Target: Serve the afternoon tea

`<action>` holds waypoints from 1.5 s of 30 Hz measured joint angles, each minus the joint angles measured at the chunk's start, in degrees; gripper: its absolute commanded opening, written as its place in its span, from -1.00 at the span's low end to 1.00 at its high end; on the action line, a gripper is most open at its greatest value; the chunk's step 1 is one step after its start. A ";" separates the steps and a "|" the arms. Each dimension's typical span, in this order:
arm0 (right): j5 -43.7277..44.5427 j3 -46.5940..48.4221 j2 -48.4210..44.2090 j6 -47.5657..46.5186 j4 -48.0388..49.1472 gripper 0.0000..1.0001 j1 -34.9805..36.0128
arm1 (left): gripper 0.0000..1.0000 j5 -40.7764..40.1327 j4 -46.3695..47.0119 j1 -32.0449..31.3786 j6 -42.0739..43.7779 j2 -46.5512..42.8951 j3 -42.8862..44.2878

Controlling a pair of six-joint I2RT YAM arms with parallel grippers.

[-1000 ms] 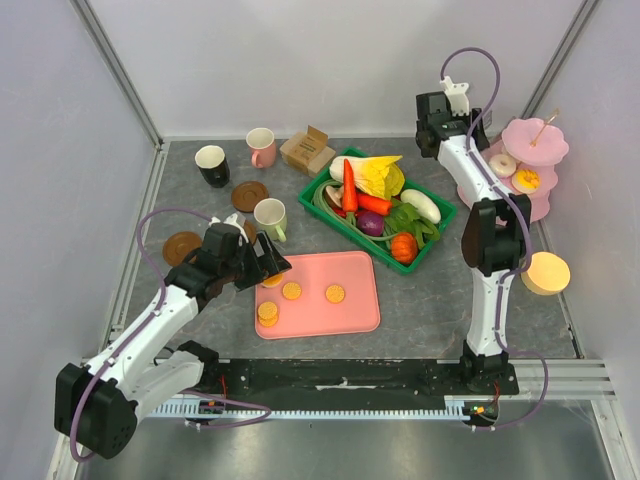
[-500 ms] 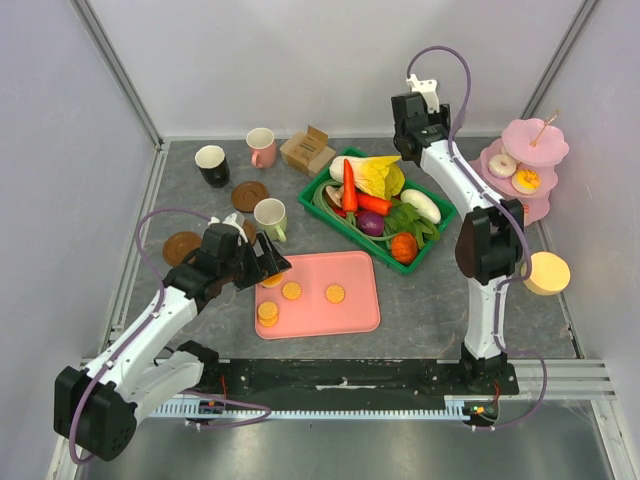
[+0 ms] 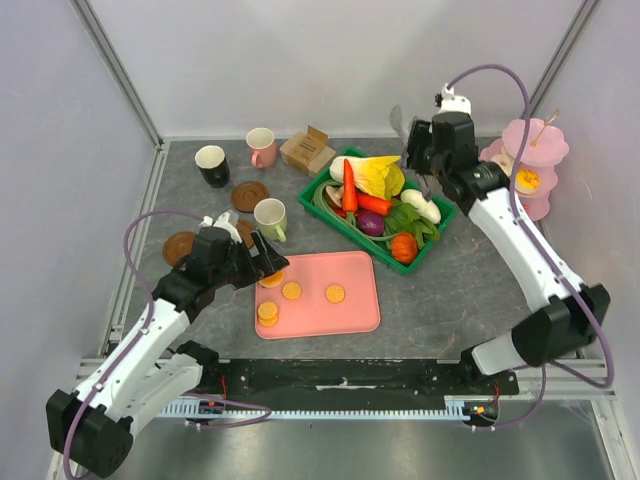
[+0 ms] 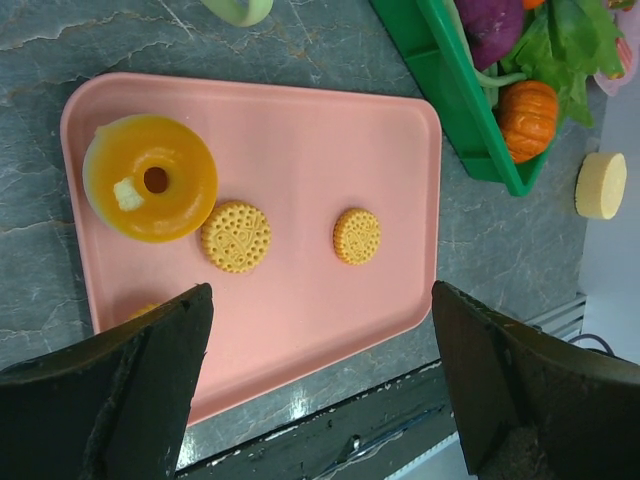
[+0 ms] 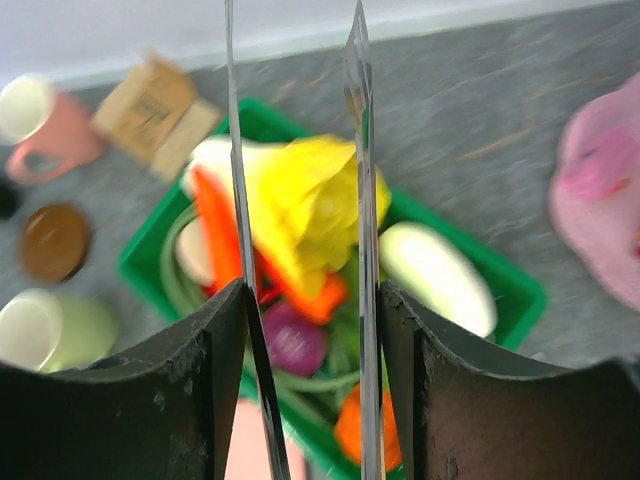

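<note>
Three mugs stood on the table: a black mug (image 3: pixel 211 165), a pink mug (image 3: pixel 261 147) and a pale-green mug (image 3: pixel 270 218). Three brown coasters (image 3: pixel 250 195) showed. The one pink tray (image 4: pixel 300 130) carried four round biscuits (image 4: pixel 236 237) and a single orange-iced donut (image 4: pixel 150 190). There was one green basket (image 4: pixel 445 100), with one pumpkin (image 4: pixel 528 118), two carrots (image 3: pixel 349 185) and one cabbage (image 3: pixel 375 175), plus one cardboard box (image 3: pixel 307 150) and one pink tiered stand (image 3: pixel 540 140)

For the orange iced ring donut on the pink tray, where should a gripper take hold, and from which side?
Probably across the outer rim of the orange iced donut, pinching opposite sides, coming straight down. It lies flat, hole up, on the pink tray; a round biscuit sits close on one side, so pinch clear of it.
</note>
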 measured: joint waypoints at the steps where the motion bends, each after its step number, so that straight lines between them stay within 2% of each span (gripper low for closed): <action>1: -2.78 -2.10 -2.08 0.90 0.70 0.21 0.22 | 0.91 0.00 -0.17 0.00 0.00 -0.52 0.00; 4: -11.41 -10.34 -8.90 2.54 2.40 0.21 3.10 | 0.91 -0.15 -1.62 0.00 0.00 -3.02 0.00; 10: -22.23 -25.31 -20.65 2.82 2.56 0.21 13.44 | 0.91 -2.23 -7.28 0.00 0.02 -8.55 0.83; 14: -23.21 -29.81 -25.53 2.80 1.79 0.20 20.94 | 0.91 -5.05 -11.41 0.00 0.02 -11.96 3.08; 17: -21.03 -30.80 -25.97 2.80 1.88 0.21 29.14 | 0.91 -6.56 -13.57 0.00 0.02 -13.51 4.57; 21: -14.88 -30.64 -21.68 2.40 2.54 0.21 40.89 | 0.91 -8.74 -16.28 0.00 0.00 -14.80 5.70; 26: -7.67 -28.33 -10.64 1.31 2.51 0.21 48.37 | 0.91 -10.25 -18.93 0.00 -0.02 -15.58 6.05; 31: -1.38 -24.94 -2.47 -0.04 2.45 0.23 51.34 | 0.91 -10.88 -20.61 0.00 -0.02 -16.50 6.36; 45: 7.41 -19.23 6.51 -2.75 2.49 0.30 54.36 | 0.91 -10.93 -21.79 0.00 -0.02 -17.09 6.36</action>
